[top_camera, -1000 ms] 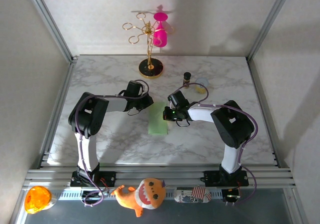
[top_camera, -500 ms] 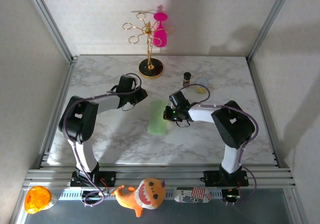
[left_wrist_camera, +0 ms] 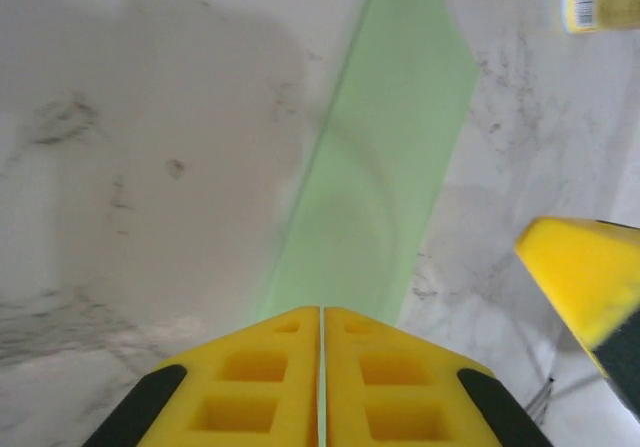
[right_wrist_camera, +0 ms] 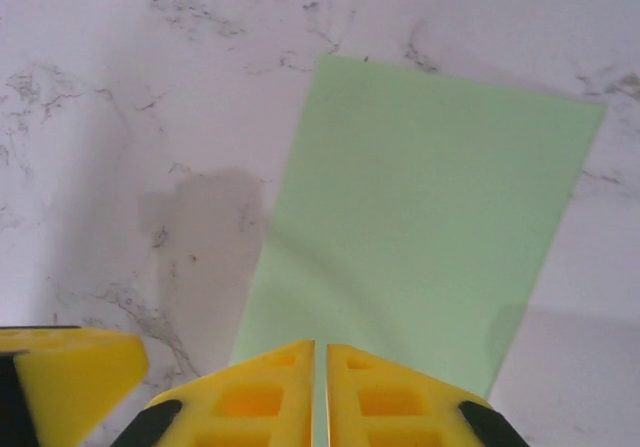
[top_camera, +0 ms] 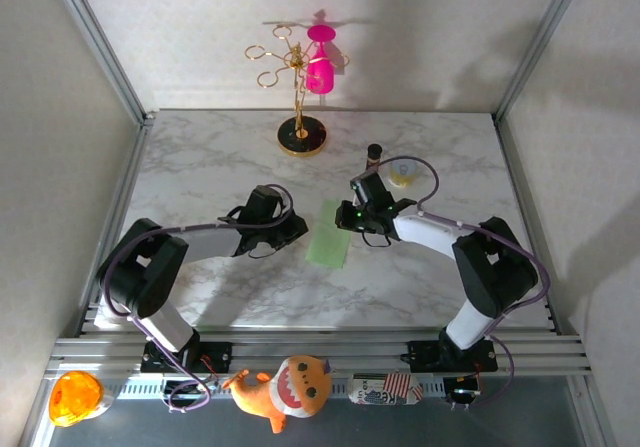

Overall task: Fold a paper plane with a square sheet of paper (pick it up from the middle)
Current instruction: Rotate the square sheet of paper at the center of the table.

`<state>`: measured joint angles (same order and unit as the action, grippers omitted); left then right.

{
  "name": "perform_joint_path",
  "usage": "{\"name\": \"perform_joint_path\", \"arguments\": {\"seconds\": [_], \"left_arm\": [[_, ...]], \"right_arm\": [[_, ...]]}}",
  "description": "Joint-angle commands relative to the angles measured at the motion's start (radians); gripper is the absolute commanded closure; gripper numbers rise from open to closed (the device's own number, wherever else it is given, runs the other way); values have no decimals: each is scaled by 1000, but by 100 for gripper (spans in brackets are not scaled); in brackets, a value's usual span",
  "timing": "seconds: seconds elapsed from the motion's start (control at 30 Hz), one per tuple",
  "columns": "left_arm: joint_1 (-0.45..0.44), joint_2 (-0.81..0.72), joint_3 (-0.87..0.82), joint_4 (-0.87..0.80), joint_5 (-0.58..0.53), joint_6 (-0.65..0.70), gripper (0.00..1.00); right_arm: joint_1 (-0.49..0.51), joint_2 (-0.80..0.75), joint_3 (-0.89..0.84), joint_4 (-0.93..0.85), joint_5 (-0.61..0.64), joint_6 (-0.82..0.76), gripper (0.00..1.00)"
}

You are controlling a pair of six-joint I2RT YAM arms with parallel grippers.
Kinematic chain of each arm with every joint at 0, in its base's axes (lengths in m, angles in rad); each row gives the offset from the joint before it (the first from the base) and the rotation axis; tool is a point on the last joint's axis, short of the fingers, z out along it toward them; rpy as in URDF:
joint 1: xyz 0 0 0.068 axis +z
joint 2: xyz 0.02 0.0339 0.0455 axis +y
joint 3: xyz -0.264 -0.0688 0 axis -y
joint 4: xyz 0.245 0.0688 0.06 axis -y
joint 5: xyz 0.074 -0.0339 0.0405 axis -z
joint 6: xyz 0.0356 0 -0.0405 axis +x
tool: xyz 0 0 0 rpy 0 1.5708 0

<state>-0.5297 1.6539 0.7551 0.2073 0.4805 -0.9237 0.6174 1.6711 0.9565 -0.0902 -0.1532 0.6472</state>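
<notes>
Marble-patterned table [top_camera: 200,172] fills a grey-walled enclosure, with a gold cup stand [top_camera: 301,135] at its far edge. From that stand, the square sheet of paper [top_camera: 328,247] lies toward the arm bases and a little to the right. It is flat on the marble, folded into a long pale green rectangle and slightly skewed. The left gripper [left_wrist_camera: 322,317] sits at the paper's side left of the stand's line, its yellow fingers pressed together. The right gripper [right_wrist_camera: 320,349] sits at the opposite side, fingers slightly open. Both sets of fingertips hover above the table near the paper's edge. Neither pinches it.
</notes>
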Motion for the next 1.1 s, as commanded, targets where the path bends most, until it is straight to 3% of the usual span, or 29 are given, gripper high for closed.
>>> {"name": "perform_joint_path", "arguments": {"seconds": [0.0, 0.53, 0.8, 1.07], "left_arm": [[-38, 11, 11, 85, 30, -49, 92], [-71, 131, 15, 49, -19, -74, 95], [-71, 108, -15, 0, -62, -71, 95], [-72, 65, 24, -19, -46, -40, 91]], "right_arm": [[-3, 69, 32, -5, -47, -22, 88], [-23, 283, 169, -11, -105, -81, 90], [-30, 351, 205, -21, -111, -129, 90], [-36, 271, 231, -18, -143, -145, 86]]}}
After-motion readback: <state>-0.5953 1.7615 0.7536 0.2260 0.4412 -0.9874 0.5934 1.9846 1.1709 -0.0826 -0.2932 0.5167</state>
